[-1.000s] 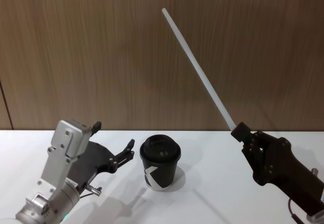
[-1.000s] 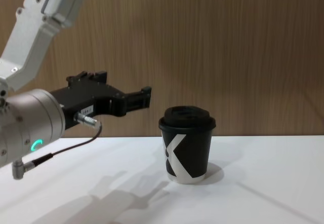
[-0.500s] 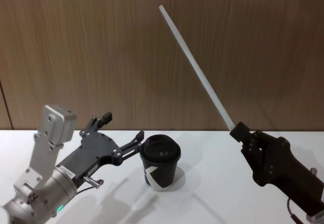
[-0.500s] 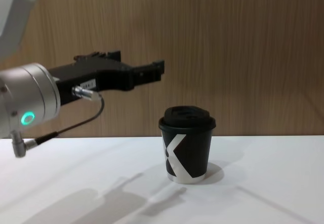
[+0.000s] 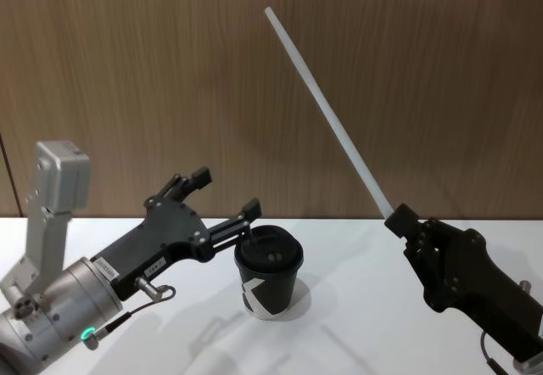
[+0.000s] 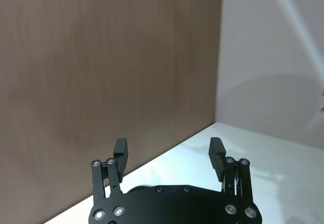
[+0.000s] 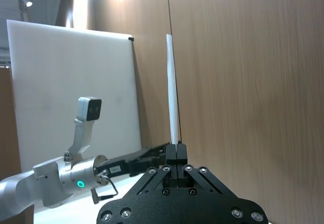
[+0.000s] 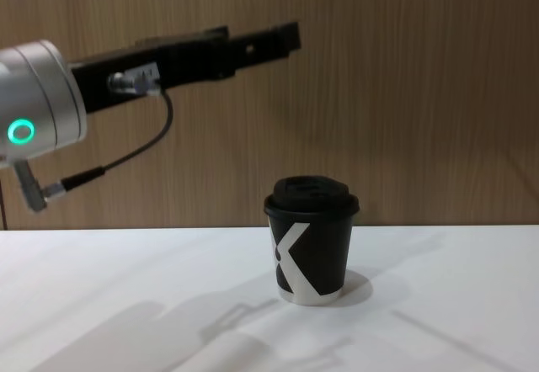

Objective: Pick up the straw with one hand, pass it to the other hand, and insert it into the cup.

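Two grippers were in play: right gripper [image 5: 400,220] pinched the straw [image 5: 327,112] by its low end, leaning it toward the left gripper [image 5: 226,192], which gaped empty above the cup [image 5: 270,277], presumably for the handoff.

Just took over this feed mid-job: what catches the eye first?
The long white straw slants up and leftward, its lower end clamped in the right gripper, to the right of the cup. The left gripper, jaws open, hangs higher than the black lidded cup, on its left.
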